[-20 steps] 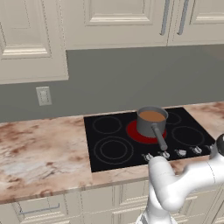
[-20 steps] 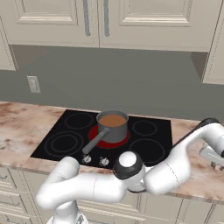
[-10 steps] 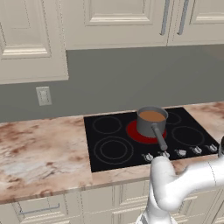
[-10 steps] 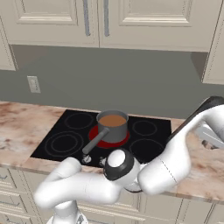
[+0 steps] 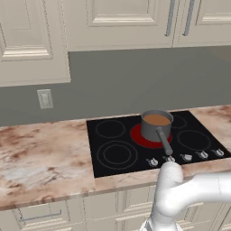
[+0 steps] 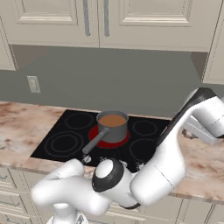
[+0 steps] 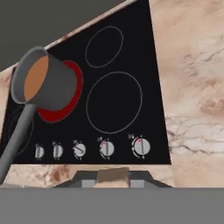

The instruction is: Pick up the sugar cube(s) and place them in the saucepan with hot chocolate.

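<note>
The grey saucepan (image 5: 155, 129) (image 6: 113, 130) (image 7: 54, 89) stands on the glowing red burner of the black cooktop, its long handle pointing toward the front edge. Light-brown hot chocolate (image 5: 157, 120) (image 6: 113, 120) (image 7: 36, 78) fills it. In the hand view my gripper (image 7: 113, 178) hovers above the counter's front edge to the right of the pan. Its dark fingers (image 7: 85, 178) are shut on a small tan sugar cube (image 7: 113, 174).
The cooktop (image 5: 117, 155) (image 6: 65, 142) (image 7: 118, 100) has several burner rings and a row of knobs (image 7: 105, 148) along its front. Marble counter (image 5: 40, 153) (image 7: 192, 87) spreads on both sides. Cabinets hang above, and an outlet (image 5: 44, 98) is on the wall.
My arm has swung upward and to the left in the right base view and dropped lower in the left base view. The saucepan has stayed in place.
</note>
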{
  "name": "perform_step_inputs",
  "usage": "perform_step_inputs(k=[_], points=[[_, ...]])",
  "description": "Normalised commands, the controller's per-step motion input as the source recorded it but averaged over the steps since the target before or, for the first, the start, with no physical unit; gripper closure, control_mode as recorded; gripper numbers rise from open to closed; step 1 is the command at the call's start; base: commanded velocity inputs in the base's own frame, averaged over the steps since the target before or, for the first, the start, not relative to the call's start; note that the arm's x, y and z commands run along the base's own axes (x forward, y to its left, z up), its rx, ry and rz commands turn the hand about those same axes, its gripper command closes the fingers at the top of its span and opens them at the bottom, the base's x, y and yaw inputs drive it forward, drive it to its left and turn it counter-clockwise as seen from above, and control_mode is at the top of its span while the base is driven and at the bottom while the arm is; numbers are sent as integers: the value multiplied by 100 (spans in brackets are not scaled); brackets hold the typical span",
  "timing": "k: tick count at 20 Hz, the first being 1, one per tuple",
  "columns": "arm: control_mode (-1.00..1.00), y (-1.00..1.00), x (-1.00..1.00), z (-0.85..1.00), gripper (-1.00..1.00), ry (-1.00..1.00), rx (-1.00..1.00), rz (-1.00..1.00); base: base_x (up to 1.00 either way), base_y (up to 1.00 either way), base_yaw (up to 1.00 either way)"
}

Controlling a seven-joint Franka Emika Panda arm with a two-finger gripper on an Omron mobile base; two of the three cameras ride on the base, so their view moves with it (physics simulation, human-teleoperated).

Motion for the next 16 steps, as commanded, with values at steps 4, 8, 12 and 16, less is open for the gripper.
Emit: perform_step_inputs(k=[4, 8, 12, 16], points=[[-100, 100, -7, 23, 100, -15, -1, -4, 0, 0, 0], [-100, 100, 0, 50, 100, -17, -2, -6, 0, 0, 0], [-100, 100, 4, 41, 100, -10, -6, -7, 0, 0, 0], [-100, 100, 31, 8, 100, -1, -12, -10, 0, 0, 0]])
